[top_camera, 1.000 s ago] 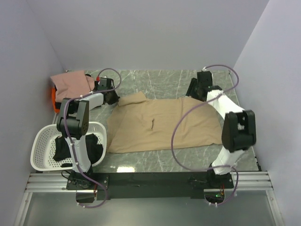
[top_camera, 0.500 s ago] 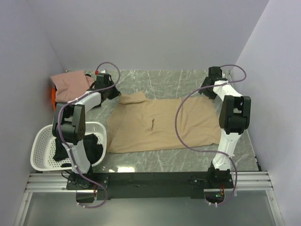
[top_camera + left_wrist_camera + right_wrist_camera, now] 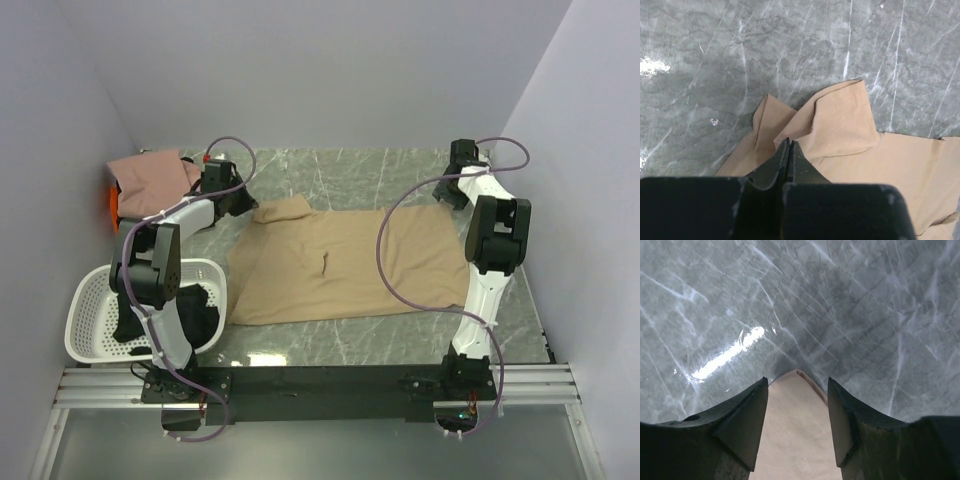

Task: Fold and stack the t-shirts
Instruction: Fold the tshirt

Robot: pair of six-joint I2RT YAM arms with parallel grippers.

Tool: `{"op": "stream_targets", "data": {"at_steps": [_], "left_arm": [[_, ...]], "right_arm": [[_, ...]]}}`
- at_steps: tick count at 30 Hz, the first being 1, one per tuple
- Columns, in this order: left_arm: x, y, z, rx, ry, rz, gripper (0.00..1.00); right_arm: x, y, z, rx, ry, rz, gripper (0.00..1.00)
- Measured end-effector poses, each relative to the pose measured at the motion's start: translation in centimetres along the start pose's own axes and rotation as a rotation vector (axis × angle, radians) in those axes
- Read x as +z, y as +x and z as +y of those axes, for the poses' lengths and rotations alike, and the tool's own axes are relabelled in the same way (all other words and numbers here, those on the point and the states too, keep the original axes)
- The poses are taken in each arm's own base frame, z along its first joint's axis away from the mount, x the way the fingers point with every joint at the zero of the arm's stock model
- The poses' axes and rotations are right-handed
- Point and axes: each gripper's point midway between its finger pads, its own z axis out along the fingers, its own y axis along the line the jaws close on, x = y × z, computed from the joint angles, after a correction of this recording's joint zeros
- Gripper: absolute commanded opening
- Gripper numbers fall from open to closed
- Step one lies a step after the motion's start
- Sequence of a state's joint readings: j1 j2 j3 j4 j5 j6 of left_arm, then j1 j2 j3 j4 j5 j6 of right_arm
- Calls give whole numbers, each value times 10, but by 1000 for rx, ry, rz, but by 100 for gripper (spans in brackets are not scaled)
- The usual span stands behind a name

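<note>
Tan shirt (image 3: 340,265) lies flat on table (image 3: 330,170). Left claw (image 3: 788,145) pressed together at shirt's far-left sleeve; whether it pinches cloth, we cannot tell. Right claw (image 3: 797,386) spread astride shirt's far-right corner, probably readying a fold.

bright, even light — glare on table (image 3: 725,357)

The tan t-shirt (image 3: 340,265) is matt cloth; the table (image 3: 340,175) glossy, perhaps marble.
</note>
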State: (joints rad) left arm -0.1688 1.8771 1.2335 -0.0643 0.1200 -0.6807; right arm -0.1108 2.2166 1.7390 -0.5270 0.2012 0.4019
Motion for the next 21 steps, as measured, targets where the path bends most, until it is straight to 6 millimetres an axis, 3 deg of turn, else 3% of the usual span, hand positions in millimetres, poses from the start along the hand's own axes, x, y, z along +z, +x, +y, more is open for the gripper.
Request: {"op": "stream_targets", "data": {"at_steps": [17, 20, 21], "left_arm": [[-17, -14, -16, 14, 44, -36, 0], [-17, -13, -16, 15, 46, -34, 0], [-17, -13, -16, 15, 46, -34, 0]], "right_arm": [[14, -1, -2, -7, 35, 63, 34], [14, -2, -2, -8, 38, 67, 26], [14, -1, -2, -8, 38, 69, 19]]}}
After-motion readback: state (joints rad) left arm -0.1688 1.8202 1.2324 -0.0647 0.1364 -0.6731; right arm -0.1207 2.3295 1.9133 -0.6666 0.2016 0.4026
